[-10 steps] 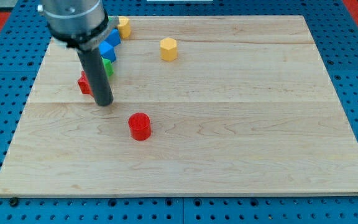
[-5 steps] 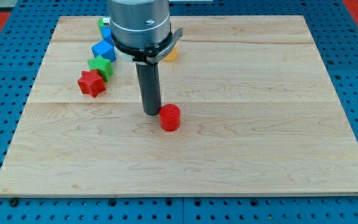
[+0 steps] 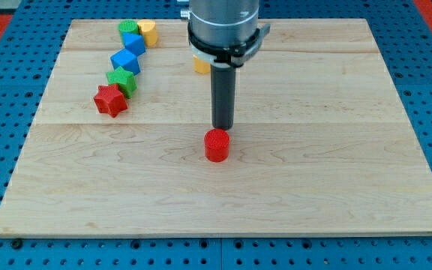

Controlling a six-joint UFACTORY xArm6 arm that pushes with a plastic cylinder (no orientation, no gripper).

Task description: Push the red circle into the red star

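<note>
The red circle [image 3: 217, 145], a short red cylinder, sits near the middle of the wooden board [image 3: 313, 172]. The red star [image 3: 110, 100] lies far to its left, toward the view's upper left. My tip [image 3: 223, 127] is just above the red circle in the view, slightly to its right, close to it; I cannot tell if it touches. The rod rises from there to the arm's grey body at the view's top.
A green star [image 3: 121, 79], two blue blocks [image 3: 125, 61] [image 3: 134, 43], a green block [image 3: 128, 29] and a yellow block [image 3: 148, 31] run in a line up from the red star. Another yellow block [image 3: 200, 65] is partly hidden behind the arm.
My tip has swept from beside the red star rightward across the board. The red circle has shifted to the right with it, further from the red star.
</note>
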